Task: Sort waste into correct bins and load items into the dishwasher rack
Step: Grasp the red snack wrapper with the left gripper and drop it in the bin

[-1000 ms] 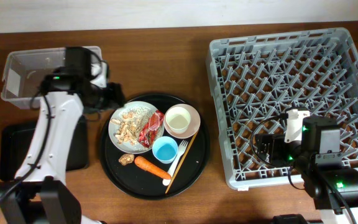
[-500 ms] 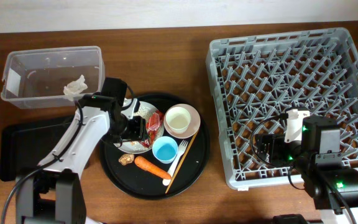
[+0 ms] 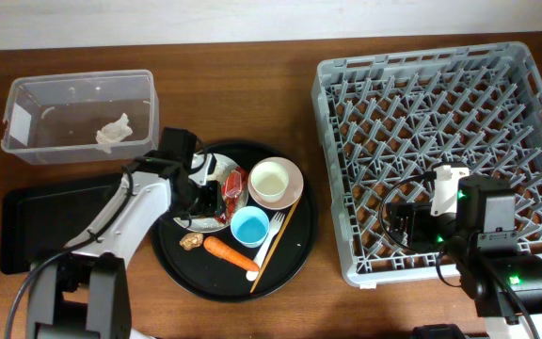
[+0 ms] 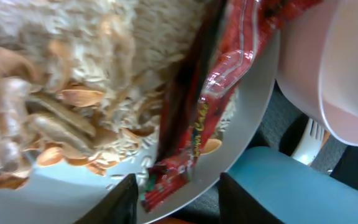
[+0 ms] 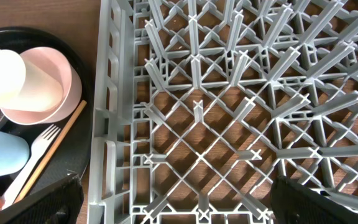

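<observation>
Far left: tub (image 3: 26, 94), napkin (image 3: 113, 132) inside. Near left: shallow tray (image 3: 40, 221). Centre: round tray (image 3: 294, 250) bearing bowl (image 3: 293, 191), cup (image 3: 249, 226). Right: rack (image 3: 440, 122).

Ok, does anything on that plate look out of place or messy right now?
Yes. The red shiny wrapper lies right across the beige rice-like scraps on the pale round plate. That puts packaging on top of food waste, so two kinds of waste are mixed together. Nothing looks spilled off the plate.

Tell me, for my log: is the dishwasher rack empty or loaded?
Empty. Overhead shows only bare lattice and pegs in the dishwasher rack; bowl and blue cup sit on the round tray.
</observation>
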Action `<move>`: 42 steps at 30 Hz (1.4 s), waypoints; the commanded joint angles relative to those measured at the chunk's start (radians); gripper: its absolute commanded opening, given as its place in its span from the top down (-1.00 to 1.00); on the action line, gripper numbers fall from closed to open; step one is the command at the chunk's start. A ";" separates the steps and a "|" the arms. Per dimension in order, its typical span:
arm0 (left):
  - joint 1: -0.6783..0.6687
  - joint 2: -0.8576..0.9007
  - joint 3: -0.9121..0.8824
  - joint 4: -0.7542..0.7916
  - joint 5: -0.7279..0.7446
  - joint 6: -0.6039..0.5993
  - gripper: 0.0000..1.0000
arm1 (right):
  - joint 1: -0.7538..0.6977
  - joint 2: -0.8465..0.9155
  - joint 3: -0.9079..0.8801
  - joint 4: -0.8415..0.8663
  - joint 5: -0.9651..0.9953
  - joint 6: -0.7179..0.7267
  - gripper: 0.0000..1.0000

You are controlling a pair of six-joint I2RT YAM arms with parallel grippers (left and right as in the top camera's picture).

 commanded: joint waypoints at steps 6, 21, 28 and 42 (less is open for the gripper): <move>-0.042 0.068 -0.012 0.006 0.010 -0.004 0.52 | 0.005 -0.002 0.021 0.000 -0.005 0.007 -0.98; -0.021 0.044 0.209 -0.127 -0.172 -0.003 0.99 | 0.005 -0.002 0.021 -0.004 -0.005 0.007 -0.97; 0.147 0.010 0.408 -0.127 -0.197 0.035 0.99 | 0.005 -0.002 0.021 -0.004 -0.005 0.007 -0.98; 0.374 0.137 0.414 0.167 -0.283 0.049 -0.31 | 0.005 -0.002 0.021 -0.004 -0.005 0.007 -0.97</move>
